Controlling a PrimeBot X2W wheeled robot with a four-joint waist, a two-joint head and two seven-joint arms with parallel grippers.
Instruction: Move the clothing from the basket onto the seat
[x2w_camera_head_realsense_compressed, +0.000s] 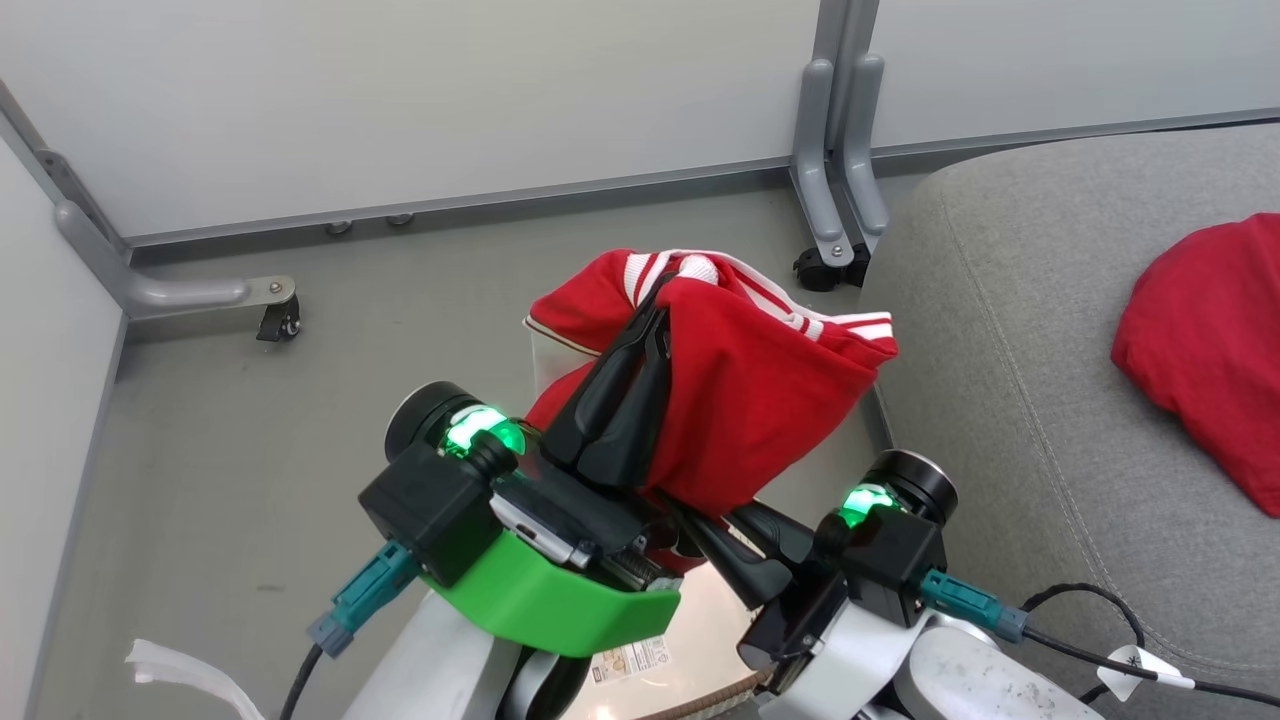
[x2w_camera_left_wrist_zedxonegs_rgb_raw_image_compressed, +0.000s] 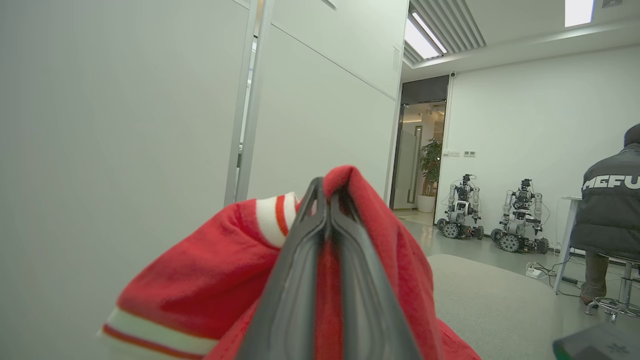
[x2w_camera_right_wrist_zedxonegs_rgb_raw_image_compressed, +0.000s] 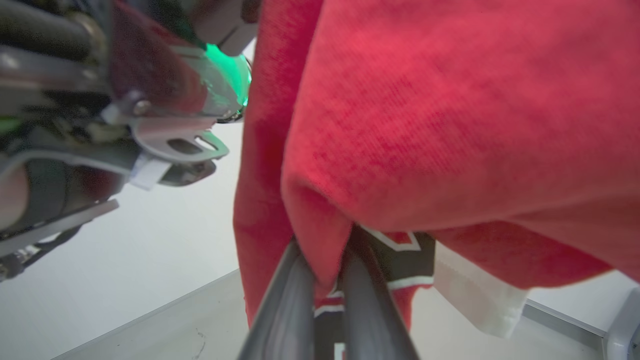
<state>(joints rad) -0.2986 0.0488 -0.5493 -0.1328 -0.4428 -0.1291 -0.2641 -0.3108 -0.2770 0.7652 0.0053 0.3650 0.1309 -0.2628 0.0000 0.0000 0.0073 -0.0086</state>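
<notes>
grey couch (x2w_camera_head_realsense_compressed: 1000, 350) already holds one red garment (x2w_camera_head_realsense_compressed: 1210, 350).
left gripper (x2w_camera_head_realsense_compressed: 657, 295) and right gripper (x2w_camera_right_wrist_zedxonegs_rgb_raw_image_compressed: 322, 252) clamp the trimmed garment (x2w_camera_head_realsense_compressed: 760, 390) above the basket (x2w_camera_head_realsense_compressed: 700, 620).

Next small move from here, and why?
Likely open the left claw, leaving the trimmed garment in the right one: left claw and right claw both pinch it aloft, left of the couch, on which the plain red garment already lies.
</notes>
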